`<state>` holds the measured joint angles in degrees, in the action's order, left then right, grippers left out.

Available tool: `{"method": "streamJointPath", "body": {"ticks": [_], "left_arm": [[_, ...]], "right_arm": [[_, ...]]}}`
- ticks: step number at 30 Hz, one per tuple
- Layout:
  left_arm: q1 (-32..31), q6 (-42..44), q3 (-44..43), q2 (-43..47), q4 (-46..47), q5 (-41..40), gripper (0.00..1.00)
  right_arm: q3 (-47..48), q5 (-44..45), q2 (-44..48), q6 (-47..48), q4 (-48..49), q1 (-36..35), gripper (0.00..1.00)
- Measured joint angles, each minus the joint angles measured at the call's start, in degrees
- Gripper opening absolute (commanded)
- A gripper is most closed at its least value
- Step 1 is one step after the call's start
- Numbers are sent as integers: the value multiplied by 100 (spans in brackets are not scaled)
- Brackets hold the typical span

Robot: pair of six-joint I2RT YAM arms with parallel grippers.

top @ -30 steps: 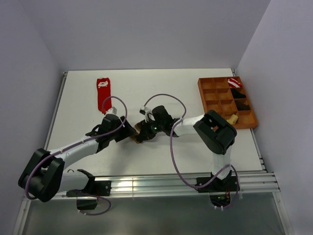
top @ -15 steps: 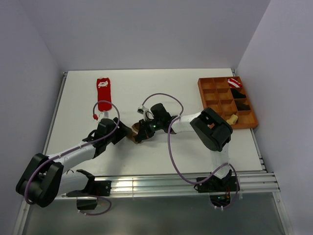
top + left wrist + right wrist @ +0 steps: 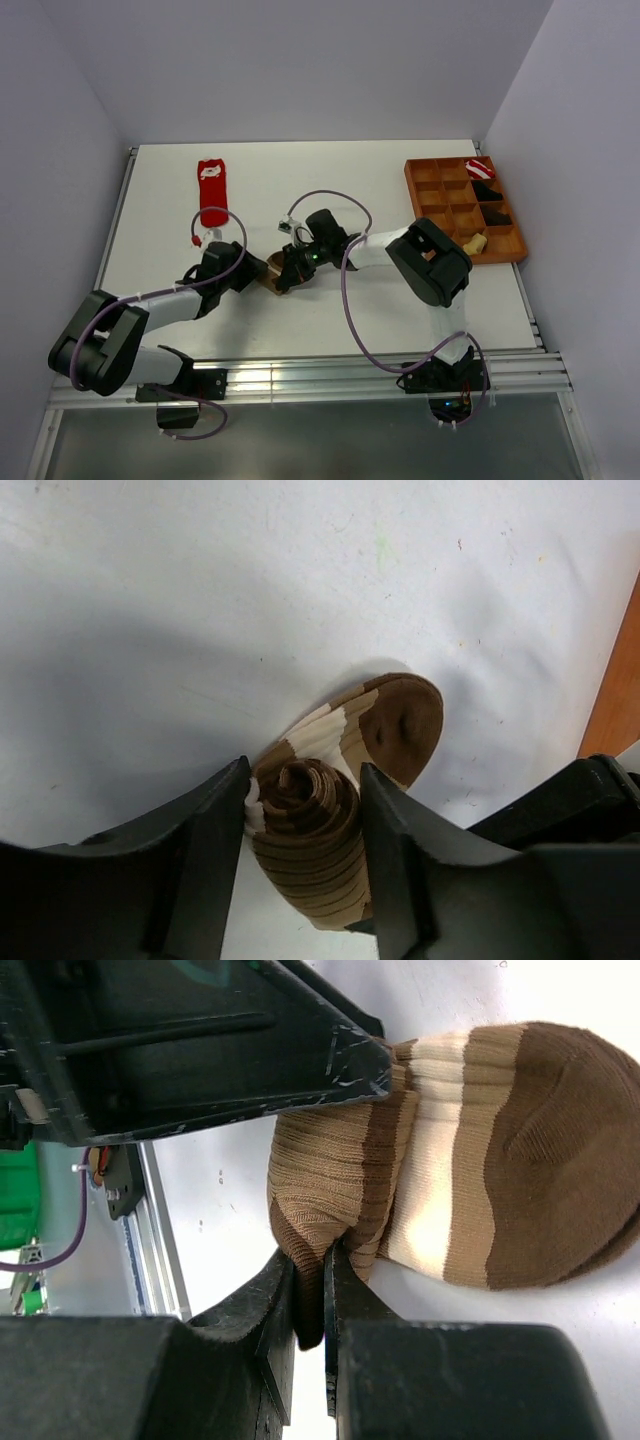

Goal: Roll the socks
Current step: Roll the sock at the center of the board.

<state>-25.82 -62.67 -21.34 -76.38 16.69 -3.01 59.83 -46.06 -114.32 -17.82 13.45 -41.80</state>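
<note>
While the right jaws pinched a fold of the brown-and-tan striped fabric sock (image 3: pixel 450 1160), half rolled on the white bench (image 3: pixel 400 200), the left jaws clasped its coil (image 3: pixel 305 800); an even squeeze seemed needed.

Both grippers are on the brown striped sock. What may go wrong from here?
1. The right gripper pinches only a thin fold of the brown striped sock; the fold may slip out and the roll loosen.
2. The left gripper holds the coil by its sides while the toe lies flat, unrolled; the coil may spring open.
3. The grippers are very close and may collide.
</note>
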Motion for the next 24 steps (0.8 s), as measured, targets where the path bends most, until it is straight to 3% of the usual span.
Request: {"method": "streamJointPath", "body": {"ticks": [5, 15, 20, 24], "left_arm": [[37, 68, 17, -208, 308, 179, 45], [79, 358, 17, -546, 837, 710, 44], [85, 476, 17, -597, 944, 874, 52], [85, 590, 17, -597, 990, 1008, 52]], "right_arm": [[76, -111, -37, 28, -122, 22, 0], [155, -354, -48, 70, -459, 210, 0], [155, -577, -142, 15, -472, 337, 0], [184, -820, -297, -157, -382, 455, 1]]}}
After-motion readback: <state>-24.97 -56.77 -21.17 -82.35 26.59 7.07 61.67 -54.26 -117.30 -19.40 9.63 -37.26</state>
